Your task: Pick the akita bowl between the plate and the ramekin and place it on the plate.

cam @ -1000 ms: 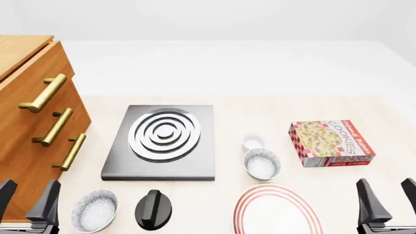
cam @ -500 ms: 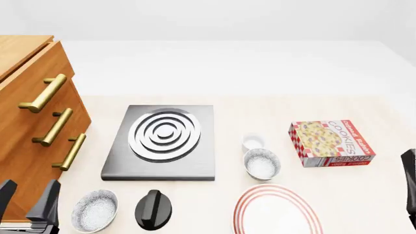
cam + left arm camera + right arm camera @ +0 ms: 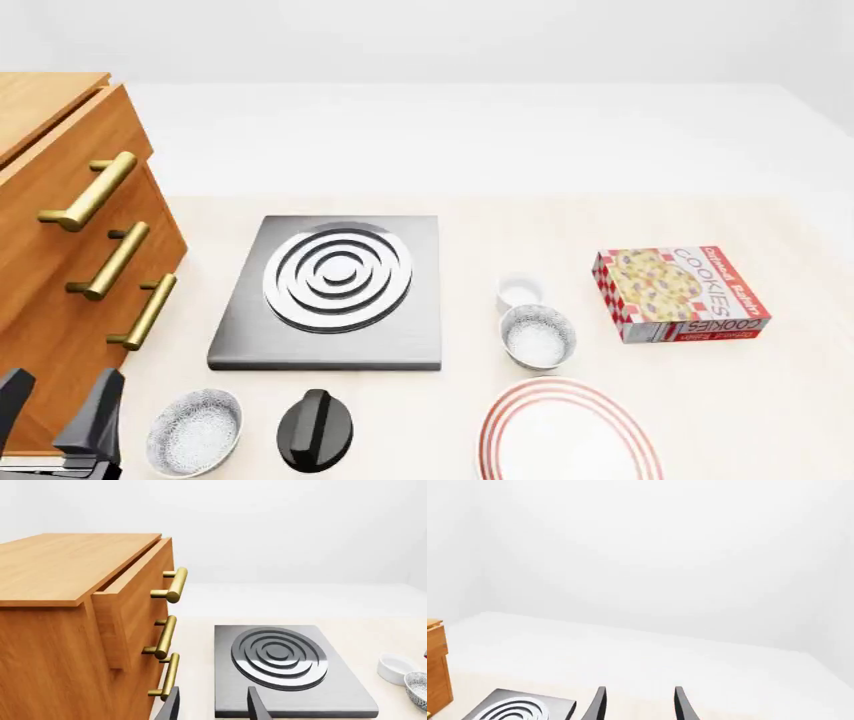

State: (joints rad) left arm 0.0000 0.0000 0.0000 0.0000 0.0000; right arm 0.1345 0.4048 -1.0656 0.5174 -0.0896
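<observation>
The akita bowl [image 3: 537, 335], speckled grey-white, sits between the small white ramekin [image 3: 521, 292] behind it and the red-ringed plate [image 3: 567, 432] at the front edge. The left wrist view catches the ramekin [image 3: 397, 667] and a sliver of the bowl [image 3: 419, 690] at its border. My left gripper [image 3: 54, 405] hovers open at the front left corner, far from the bowl, its fingers apart with nothing between them [image 3: 213, 707]. My right gripper is out of the front view. In its own wrist view the right gripper [image 3: 639, 707] is open and empty, facing the white back wall.
A second speckled bowl [image 3: 195, 432] and a black knob-shaped object [image 3: 318, 430] lie at the front left. A grey stove burner [image 3: 334, 290] is mid-table, a wooden drawer cabinet [image 3: 67, 250] stands at the left and a cookies box [image 3: 681, 293] at the right.
My right gripper has left the front view past the lower right corner. The left gripper and all the objects stay where they were.
</observation>
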